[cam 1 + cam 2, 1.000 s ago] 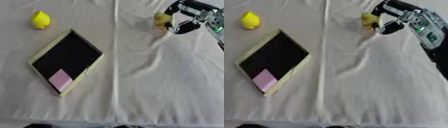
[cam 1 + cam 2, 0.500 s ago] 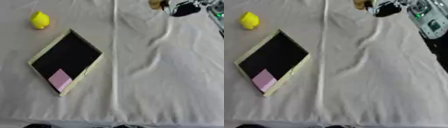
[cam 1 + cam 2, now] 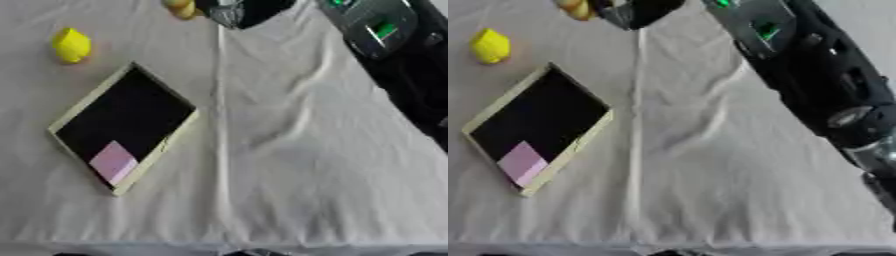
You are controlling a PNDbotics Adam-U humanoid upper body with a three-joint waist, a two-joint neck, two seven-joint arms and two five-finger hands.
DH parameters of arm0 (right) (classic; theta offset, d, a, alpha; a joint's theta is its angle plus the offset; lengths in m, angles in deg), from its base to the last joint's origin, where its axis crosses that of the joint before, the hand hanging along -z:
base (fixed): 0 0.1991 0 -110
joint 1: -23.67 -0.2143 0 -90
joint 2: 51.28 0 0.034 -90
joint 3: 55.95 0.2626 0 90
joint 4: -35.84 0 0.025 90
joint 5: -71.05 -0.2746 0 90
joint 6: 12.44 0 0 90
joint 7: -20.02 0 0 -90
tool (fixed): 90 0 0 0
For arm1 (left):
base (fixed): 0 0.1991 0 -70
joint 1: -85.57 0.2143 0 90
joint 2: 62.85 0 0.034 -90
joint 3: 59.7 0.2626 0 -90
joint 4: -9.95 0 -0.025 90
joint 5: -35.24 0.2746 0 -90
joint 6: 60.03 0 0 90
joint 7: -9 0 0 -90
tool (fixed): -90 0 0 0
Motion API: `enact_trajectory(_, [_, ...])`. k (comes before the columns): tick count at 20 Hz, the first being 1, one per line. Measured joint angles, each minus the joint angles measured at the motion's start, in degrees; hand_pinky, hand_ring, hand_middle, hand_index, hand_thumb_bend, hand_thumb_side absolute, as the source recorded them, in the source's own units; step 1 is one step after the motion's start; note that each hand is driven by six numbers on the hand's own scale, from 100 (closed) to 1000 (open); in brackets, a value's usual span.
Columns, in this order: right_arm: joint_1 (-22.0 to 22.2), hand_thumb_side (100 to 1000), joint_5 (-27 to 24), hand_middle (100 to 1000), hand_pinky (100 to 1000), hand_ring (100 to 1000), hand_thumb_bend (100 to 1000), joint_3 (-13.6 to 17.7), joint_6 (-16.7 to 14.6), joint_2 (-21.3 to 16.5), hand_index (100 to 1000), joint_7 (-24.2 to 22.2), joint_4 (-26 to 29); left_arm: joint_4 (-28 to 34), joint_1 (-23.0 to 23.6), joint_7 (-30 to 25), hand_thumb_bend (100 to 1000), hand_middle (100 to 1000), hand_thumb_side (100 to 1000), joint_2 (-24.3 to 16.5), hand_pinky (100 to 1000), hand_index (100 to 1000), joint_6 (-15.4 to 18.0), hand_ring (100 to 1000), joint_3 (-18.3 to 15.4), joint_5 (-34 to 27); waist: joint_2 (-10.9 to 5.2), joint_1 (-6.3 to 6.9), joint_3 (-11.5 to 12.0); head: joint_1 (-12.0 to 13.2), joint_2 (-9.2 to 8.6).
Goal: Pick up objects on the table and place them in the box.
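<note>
Toward the far left corner of the desk [image 3: 289, 165], which is covered by a creased white cloth with a straight fold running front to back through its middle, a yellow lemon-shaped object [image 3: 71, 45] lies by itself on the cloth. Just nearer and a little to its right sits the box [image 3: 125, 127], a shallow tray with a pale rim and a black inside, turned so that its corners point toward the edges of the desk; it lies on the left half, well clear of the centre fold. In the box's near corner rests a thick pink block [image 3: 114, 161], touching the rim there. At the far edge of the desk, close to the fold, the right hand [image 3: 636, 11] shows only in part at the top of both views, its fingers curled round a small yellowish-brown object [image 3: 577, 8] that pokes out on the hand's left side, above the cloth and well apart from the box. From that hand the black right arm [image 3: 824, 85], with a grey panel carrying a green light near the wrist, stretches back across the right half of the desk toward the near right corner.
</note>
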Motion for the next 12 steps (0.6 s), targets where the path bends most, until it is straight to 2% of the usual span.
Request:
enact_trajectory(7, [1.3, 100, 12.9, 427, 809, 665, 100, -3.9, -4.2, 8.5, 503, 2.1, -5.6, 0.0, 0.7, 1.5, 272, 701, 337, -3.7, 797, 874, 0.5, 753, -0.9, 2.8, -0.53, 0.04, 0.2, -0.7, 0.22])
enact_trajectory(12, [3.4, 100, 18.5, 433, 808, 665, 100, -4.6, -6.9, 12.5, 508, 3.2, -11.4, 0.0, 1.2, 1.9, 267, 701, 344, -4.8, 796, 874, 0.4, 753, -1.0, 3.4, -0.50, -0.02, 0.6, -0.8, 0.23])
